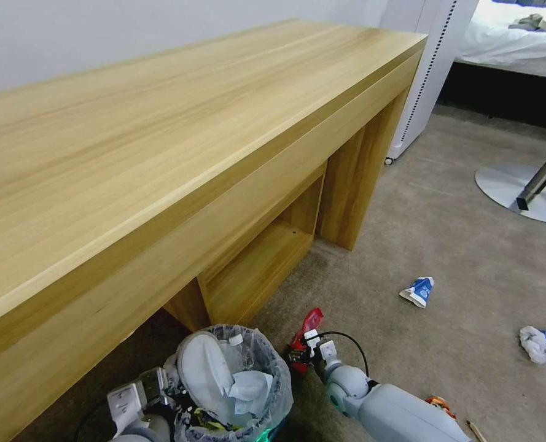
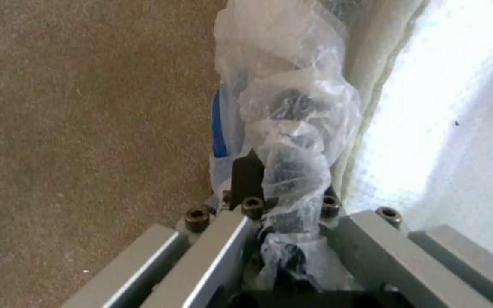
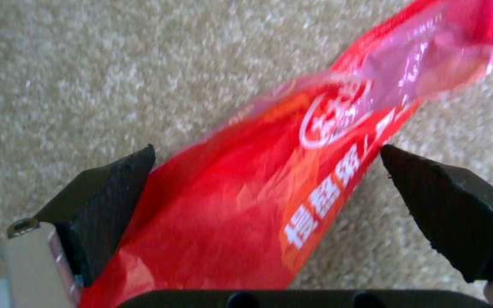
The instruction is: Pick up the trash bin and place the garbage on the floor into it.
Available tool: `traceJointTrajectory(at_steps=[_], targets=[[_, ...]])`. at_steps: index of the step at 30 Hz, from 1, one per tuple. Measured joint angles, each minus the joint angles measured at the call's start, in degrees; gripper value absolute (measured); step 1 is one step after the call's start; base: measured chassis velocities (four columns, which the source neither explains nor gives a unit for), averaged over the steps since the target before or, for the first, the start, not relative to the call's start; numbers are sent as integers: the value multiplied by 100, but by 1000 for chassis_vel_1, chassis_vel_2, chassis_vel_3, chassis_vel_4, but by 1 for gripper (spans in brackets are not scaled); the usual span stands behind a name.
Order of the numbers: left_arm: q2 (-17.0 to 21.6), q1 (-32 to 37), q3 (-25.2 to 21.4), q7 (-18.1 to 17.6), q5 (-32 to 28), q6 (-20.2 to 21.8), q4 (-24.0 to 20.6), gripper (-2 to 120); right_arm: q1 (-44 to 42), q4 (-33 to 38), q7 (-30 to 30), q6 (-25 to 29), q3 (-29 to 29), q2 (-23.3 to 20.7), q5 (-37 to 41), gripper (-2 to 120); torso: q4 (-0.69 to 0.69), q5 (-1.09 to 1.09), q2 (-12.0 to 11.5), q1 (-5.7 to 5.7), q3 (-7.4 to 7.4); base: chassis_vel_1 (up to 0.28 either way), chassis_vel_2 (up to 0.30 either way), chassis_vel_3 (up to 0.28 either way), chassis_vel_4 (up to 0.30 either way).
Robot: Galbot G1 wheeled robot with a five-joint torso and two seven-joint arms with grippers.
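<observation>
Crinkled clear plastic lines the trash bin (image 1: 236, 387), which is held at the bottom of the head view, just in front of the wooden desk (image 1: 162, 153). A white slipper (image 1: 202, 371), a small clear bottle (image 1: 241, 350) and crumpled white paper (image 1: 251, 390) are already seen inside it. The bin's rim is pinched by the left gripper (image 2: 280, 201). Its jaws are clenched on the rim and the bag, with plastic bunched up between them. The bin is likely held this way so it can be carried along to each piece of litter.

Just beside the bin, the red wrapper (image 3: 292, 179) is found at the right gripper (image 3: 269, 192), above the beige carpet (image 1: 457, 258). The wrapper lies between the two dark fingers (image 3: 109, 201). The jaws are spread wide. One finger is touched by the wrapper, while a gap is left at the other. The wrapper is not gripped yet; it looks loose.

Farther out on the carpet, a blue-white carton (image 1: 419, 290) and another ball of white paper (image 1: 535, 342) are left lying well apart. More work seems to be left.
</observation>
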Motion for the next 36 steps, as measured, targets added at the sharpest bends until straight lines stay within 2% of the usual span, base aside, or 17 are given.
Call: traceJointTrajectory(at_steps=[19, 22, 24, 25, 33, 35, 36], targets=[[47, -19, 136, 19, 99, -43, 39, 0, 20, -256, 7, 168, -106, 130, -58, 99, -1, -3, 0, -1, -1, 0, 0, 0, 0], [55, -25, 144, 20, 105, -47, 40, 0, 19, -288, -24, 190, -114, 175, -74, 93, -6, -10, 1, -1, -1, 0, 0, 0, 0], [67, -30, 170, 27, 117, -56, 41, 0, 14, -294, -60, 206, -112, 221, -70, 84, -1, 2, 1, -1, -1, 0, 0, 0, 0], [67, -30, 170, 27, 117, -56, 41, 0, 14, -294, -60, 206, -112, 221, -70, 84, -1, 2, 1, -1, -1, 0, 0, 0, 0], [77, -43, 210, 40, 172, -88, 56, 0, -3, -300, -176, 349, -70, 192, -81, 51, 6, 7, 1, -1, 0, 0, 0, 0, 0], [71, -42, 212, 42, 181, -88, 57, 0, -13, -305, -176, 374, -39, 177, -88, 47, 7, 10, 0, -1, 0, 0, 0, 0, 0], [69, -42, 213, 44, 186, -88, 57, 0, -15, -314, -170, 383, 8, 136, -96, 43, 6, 2, 0, -1, 0, 0, 0, 0, 0]])
